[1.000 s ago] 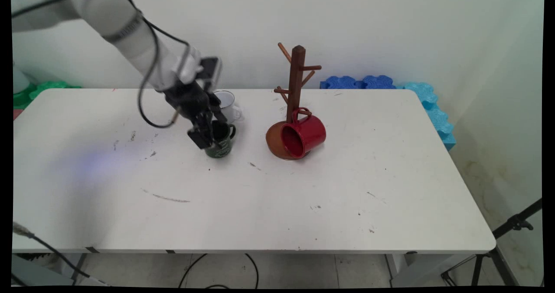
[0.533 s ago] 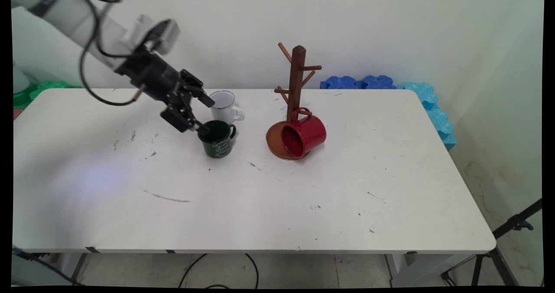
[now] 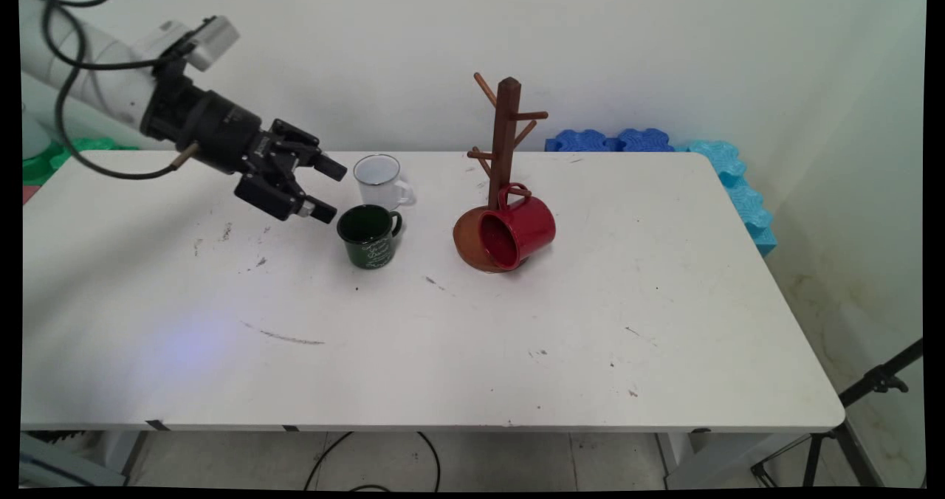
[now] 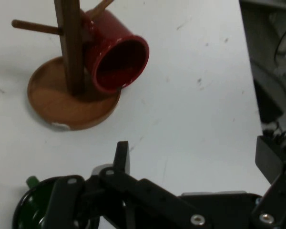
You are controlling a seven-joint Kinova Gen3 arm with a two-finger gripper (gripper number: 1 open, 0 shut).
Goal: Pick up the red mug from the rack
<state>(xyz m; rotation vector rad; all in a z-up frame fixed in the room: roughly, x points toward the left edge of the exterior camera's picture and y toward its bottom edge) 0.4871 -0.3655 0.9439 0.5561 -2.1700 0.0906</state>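
I reach in over a long white table (image 3: 458,351), scuffed with small dark marks, that stands against a plain pale wall (image 3: 664,49). Blue foam blocks (image 3: 664,145) lie behind the table's far right corner, and green ones (image 3: 81,147) behind its far left corner. A black tripod leg (image 3: 871,388) shows on the floor past the near right corner, and black cables (image 3: 369,462) trail under the near edge.

My black two-finger gripper (image 3: 328,189) hangs above the table's far left part, pointing toward the right edge, with its fingers spread apart and nothing between them. Just beside my lower fingertip stands a dark green enamel mug with pale lettering (image 3: 369,235), upright, its handle turned toward the far right; the main view does not show whether the fingertip touches its rim. In the hand view the green mug (image 4: 35,205) sits at the bottom left, partly behind my linkage.

A white enamel mug (image 3: 379,180) stands upright just behind the green one, toward the far edge. Farther right, near the middle of the far edge, stands a brown wooden mug tree on a round base (image 3: 505,130). A glossy red mug (image 3: 517,229) hangs by its handle from a low peg, tilted, its mouth facing the near left.
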